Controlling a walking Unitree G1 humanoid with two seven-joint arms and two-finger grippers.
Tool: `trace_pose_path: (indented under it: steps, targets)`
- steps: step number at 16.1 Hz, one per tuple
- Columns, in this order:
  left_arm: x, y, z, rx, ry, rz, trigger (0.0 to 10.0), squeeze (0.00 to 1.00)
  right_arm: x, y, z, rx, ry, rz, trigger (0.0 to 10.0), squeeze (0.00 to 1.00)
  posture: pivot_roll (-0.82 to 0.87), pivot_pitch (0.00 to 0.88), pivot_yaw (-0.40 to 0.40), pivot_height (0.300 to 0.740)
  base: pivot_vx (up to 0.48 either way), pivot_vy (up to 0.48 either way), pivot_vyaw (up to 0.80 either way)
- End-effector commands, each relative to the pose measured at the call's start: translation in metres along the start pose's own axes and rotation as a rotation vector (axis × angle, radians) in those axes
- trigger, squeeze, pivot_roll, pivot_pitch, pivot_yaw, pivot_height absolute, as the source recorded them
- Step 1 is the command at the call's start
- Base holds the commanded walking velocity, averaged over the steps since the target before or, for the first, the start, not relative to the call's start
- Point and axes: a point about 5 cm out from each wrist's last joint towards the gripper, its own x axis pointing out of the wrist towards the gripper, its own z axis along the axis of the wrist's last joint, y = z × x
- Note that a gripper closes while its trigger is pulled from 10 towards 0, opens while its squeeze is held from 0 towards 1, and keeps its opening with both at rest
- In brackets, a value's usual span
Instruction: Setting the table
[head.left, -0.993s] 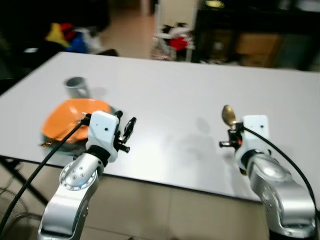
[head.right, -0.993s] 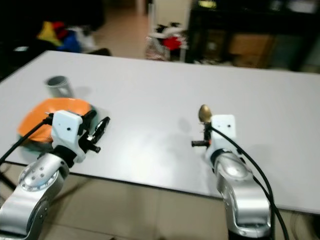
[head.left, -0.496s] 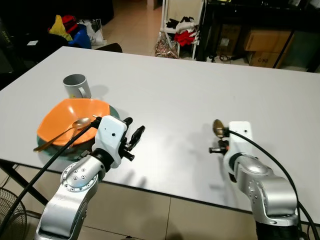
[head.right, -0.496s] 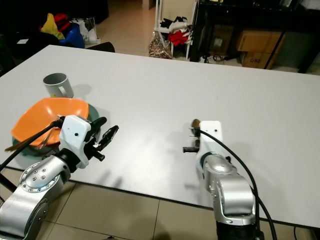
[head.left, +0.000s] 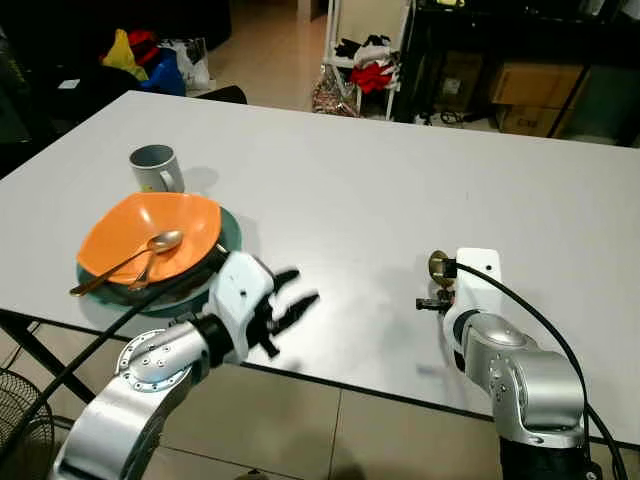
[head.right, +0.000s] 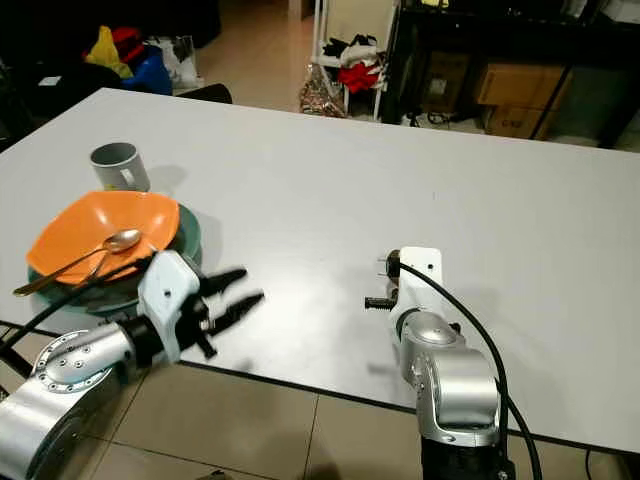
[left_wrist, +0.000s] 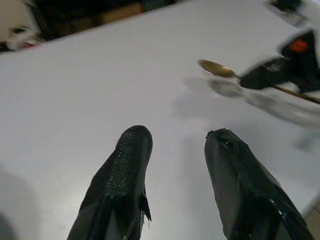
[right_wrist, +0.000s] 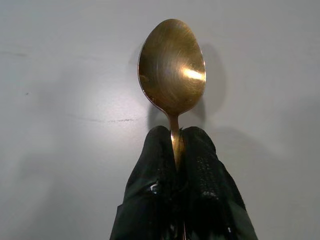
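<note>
Right end effector clenched on the thin neck of a gold spoon, black fingers pressed together either side of the stem, bowl jutting straight out past the fingertips. Spoon polished, brass-coloured, oval bowl facing up with a bright glint on one side and a soft shadow on the white table just beneath; low over the surface near the right part of the near edge, contact with the table not certain. Bowl of the same spoon visible from the head camera as a small dark-gold disc just left of the white wrist housing. Left end effector released, two black fingers spread apart with bare tabletop between them, hovering over the near edge, pointing right toward the spoon, well apart from it. Just left of that end effector, an orange bowl stacked on a green plate, with a second gold spoon lying inside, handle sticking out over the near-left rim. Beyond the bowl, farther from the robot, a grey mug standing upright, close to the bowl's far rim.
</note>
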Motion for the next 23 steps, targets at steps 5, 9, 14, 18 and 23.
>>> trace_pose_path:
  steps: [5,9,14,18,23]
  targets:
    - [-0.001,-0.007,0.001,0.015,0.015,-0.07,10.0,0.0,0.0,0.0,-0.003,-0.018,0.041,-0.007,10.0,0.0,0.11,0.0,0.009,0.74,0.0,0.0,0.0]
    - [-0.004,-0.007,0.001,0.015,0.02,-0.077,10.0,0.0,0.0,0.0,-0.008,-0.032,0.078,-0.001,10.0,0.54,0.11,0.0,0.003,0.74,0.0,0.0,0.0]
    - [-0.004,-0.009,0.0,0.015,0.019,-0.082,10.0,0.0,-0.002,-0.001,-0.007,-0.026,0.077,0.007,10.0,1.0,0.11,0.0,0.004,0.74,0.0,0.0,0.0]
    - [-0.01,-0.001,0.009,0.002,-0.038,-0.037,10.0,0.0,-0.022,-0.009,0.024,-0.023,-0.106,0.035,10.0,1.0,0.11,0.0,0.02,0.74,0.0,0.0,0.0]
    - [-0.009,0.014,0.017,-0.073,-0.142,0.315,10.0,0.0,-0.063,0.0,0.038,-0.171,-0.414,0.275,10.0,1.0,0.09,0.0,0.052,0.74,0.0,0.0,0.32]
